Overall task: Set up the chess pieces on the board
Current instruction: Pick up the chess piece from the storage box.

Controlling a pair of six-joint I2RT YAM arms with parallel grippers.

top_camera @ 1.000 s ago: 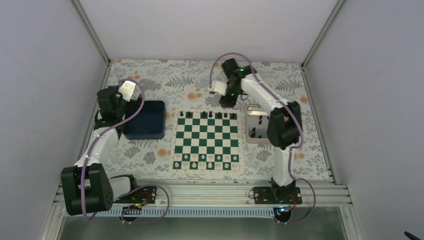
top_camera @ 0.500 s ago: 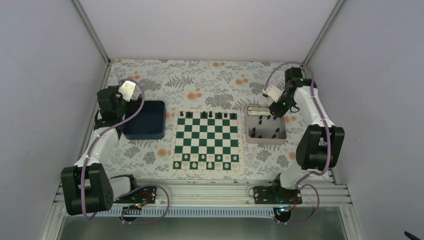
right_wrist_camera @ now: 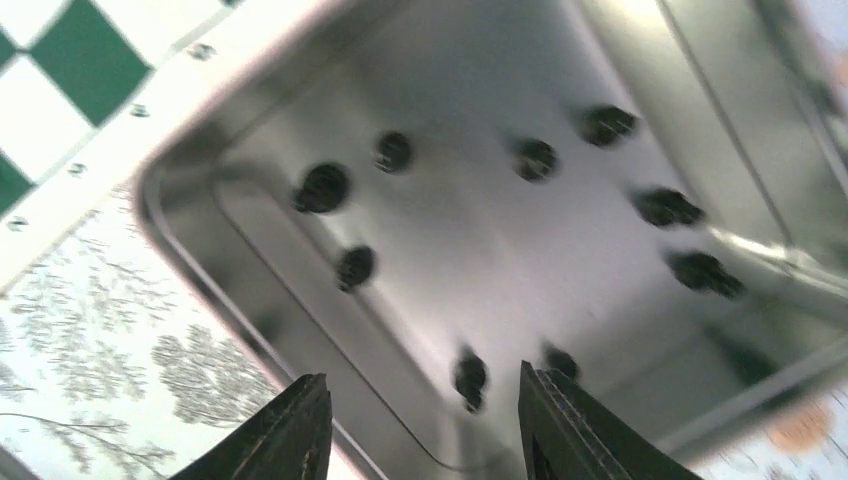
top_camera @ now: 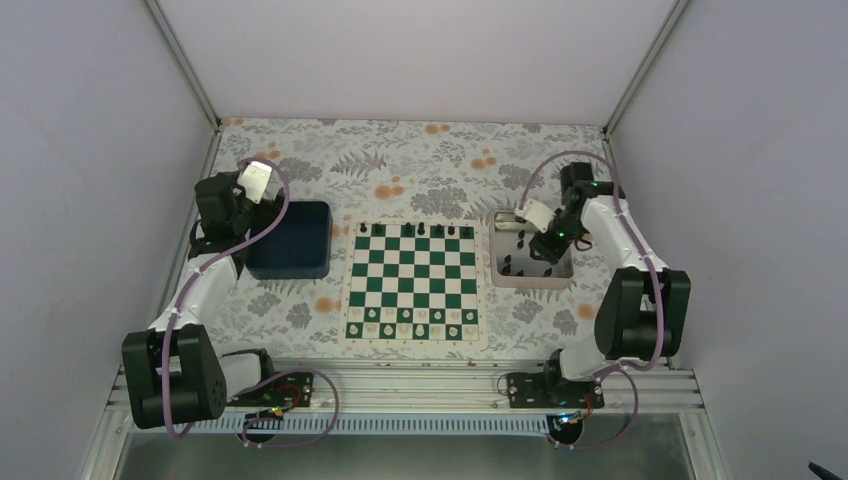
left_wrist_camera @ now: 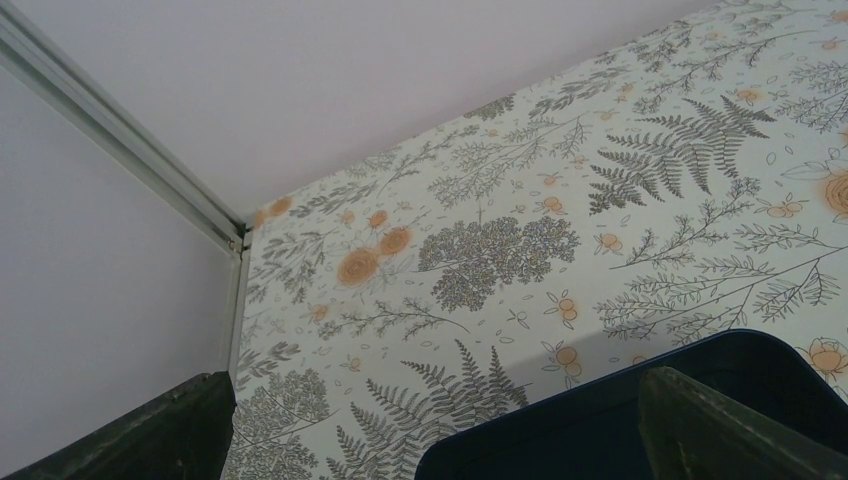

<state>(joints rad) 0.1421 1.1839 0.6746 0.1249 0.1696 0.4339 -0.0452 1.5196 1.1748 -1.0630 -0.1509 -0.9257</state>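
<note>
silver metal makes the tray (top_camera: 530, 284), which sits on the table (top_camera: 400, 170) just beside the right side of the board (top_camera: 413, 283). many black chess pieces (right_wrist_camera: 323, 187) stand in the tray, spread over its floor. more black chess pieces (top_camera: 421, 231) stand in a line on the far row of the board, and small white pieces (top_camera: 412, 317) stand along the near side. the right gripper (right_wrist_camera: 425, 405) hangs over the tray and points down into it. its two fingers are spread apart with nothing between them, and one black piece stands just past the gap. the wrist picture is a bit blurry. the left gripper (left_wrist_camera: 430, 420) is well apart from the board, near the far corner of the blue bin (top_camera: 290, 240). its fingers are spread wide and hold nothing. the blue bin sits just beside the left side of the board. the table has grey leaves and orange flowers on it.
</note>
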